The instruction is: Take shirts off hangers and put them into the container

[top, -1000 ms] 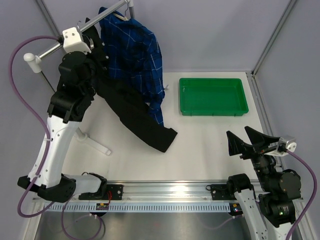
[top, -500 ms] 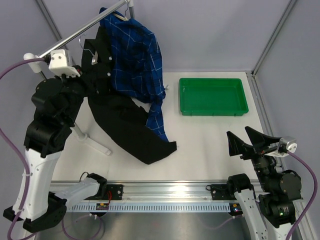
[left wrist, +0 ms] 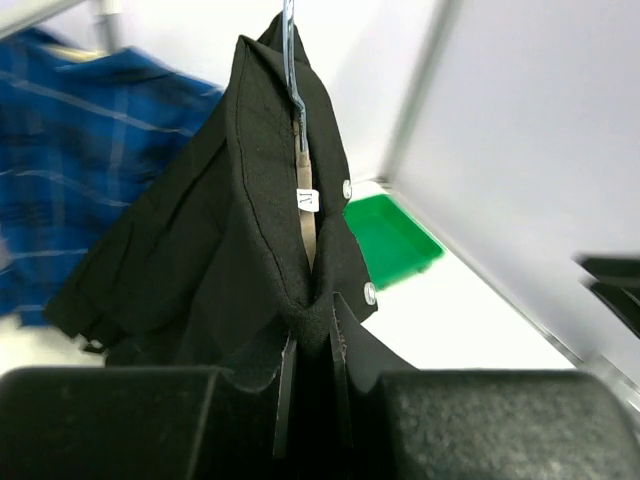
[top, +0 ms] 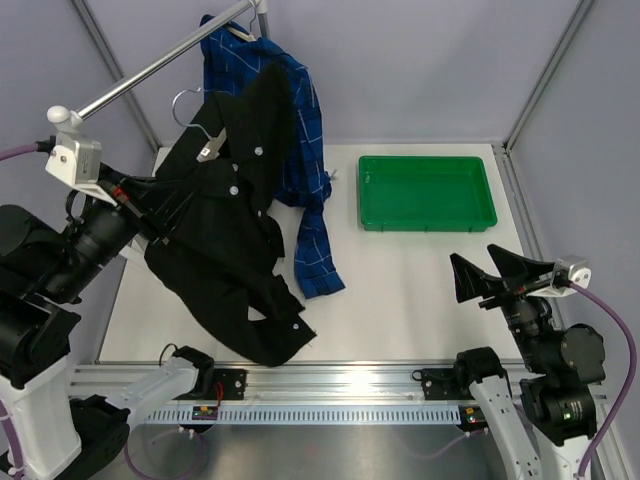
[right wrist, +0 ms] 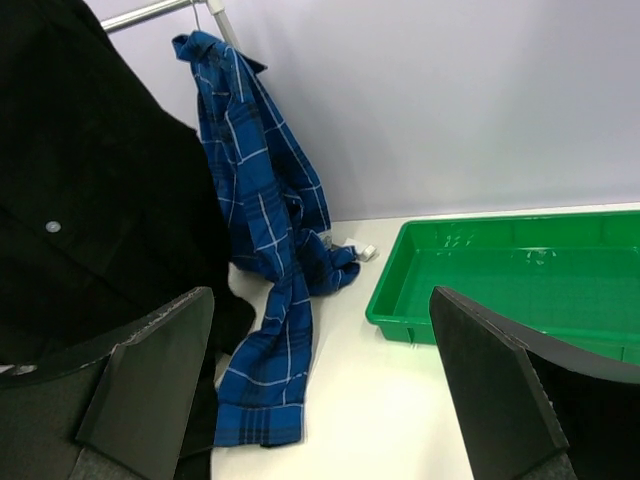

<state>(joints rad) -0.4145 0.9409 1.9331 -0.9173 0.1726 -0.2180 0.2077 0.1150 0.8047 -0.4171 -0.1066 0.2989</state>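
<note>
My left gripper (top: 152, 205) is shut on a fold of the black shirt (top: 235, 230), which hangs from it over the table's left side. In the left wrist view the fabric is pinched between the jaws of the left gripper (left wrist: 310, 340). The shirt is still on its beige hanger (left wrist: 305, 215), whose metal hook (top: 185, 100) sits apart from the rail. The blue plaid shirt (top: 300, 130) hangs from the rail, a sleeve (top: 318, 262) trailing on the table. The green container (top: 427, 192) holds nothing. My right gripper (top: 490, 275) stands open near the front right, nothing between its jaws.
The silver rail (top: 150, 70) with its white end cap (top: 63, 116) runs diagonally across the back left. Grey walls and frame posts close in the table's back and sides. The right wrist view shows bare tabletop (right wrist: 400, 400) between the plaid sleeve (right wrist: 265, 380) and the container (right wrist: 520, 280).
My left arm has drawn back toward the near left, pulling the black shirt and its hanger away from the rail. The plaid sleeve has shifted on the table. The right arm barely moved.
</note>
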